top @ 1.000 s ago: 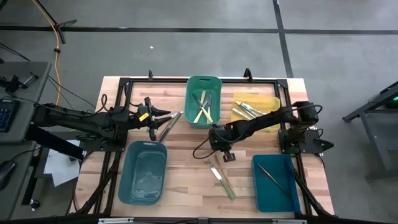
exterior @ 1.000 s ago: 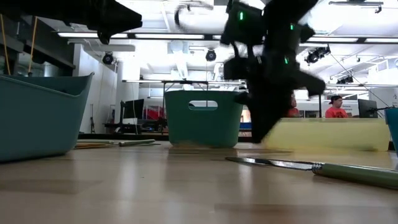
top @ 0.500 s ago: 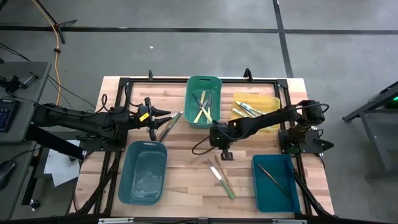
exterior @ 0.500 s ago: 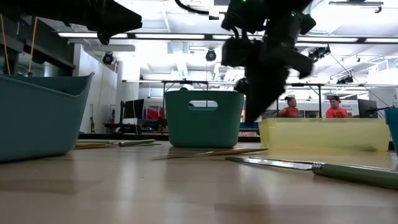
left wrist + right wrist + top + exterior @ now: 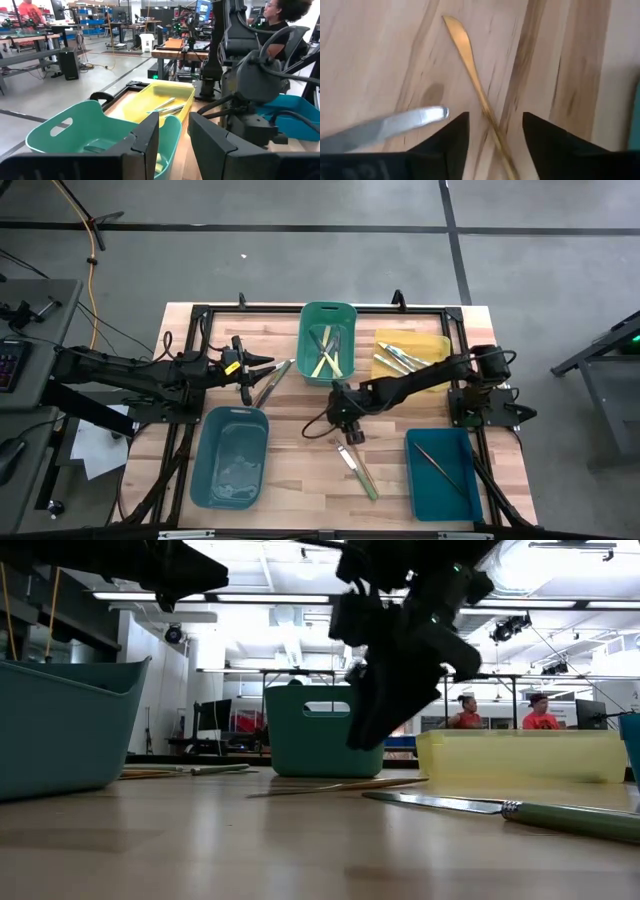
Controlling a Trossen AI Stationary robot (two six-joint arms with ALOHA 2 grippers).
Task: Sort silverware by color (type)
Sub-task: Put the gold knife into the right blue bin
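Observation:
My right gripper [image 5: 492,137] hangs open just above the table's middle [image 5: 347,430], tilted down. A thin gold knife [image 5: 467,55] lies flat on the wood below it, running into the gap between the fingers without touching them. A silver blade [image 5: 395,127] of a green-handled knife [image 5: 366,483] lies beside it. More silverware lies in the green bin [image 5: 328,315], the yellow bin [image 5: 438,345] and the right teal bin [image 5: 460,500]. My left gripper [image 5: 173,142] waits open at the table's left [image 5: 248,370], pointing level, next to two utensils [image 5: 272,380] on the table.
A second teal bin [image 5: 205,480] stands at the near left. A black frame [image 5: 200,315] runs round the table. In the low view the green-handled knife [image 5: 540,815] lies in front, and people sit in the room behind.
My right gripper has lifted off the table and swung a little toward the table's left edge, tipping less steeply, and its fingers have opened. The gold knife, already in view a second ago, lies in plain view on the wood.

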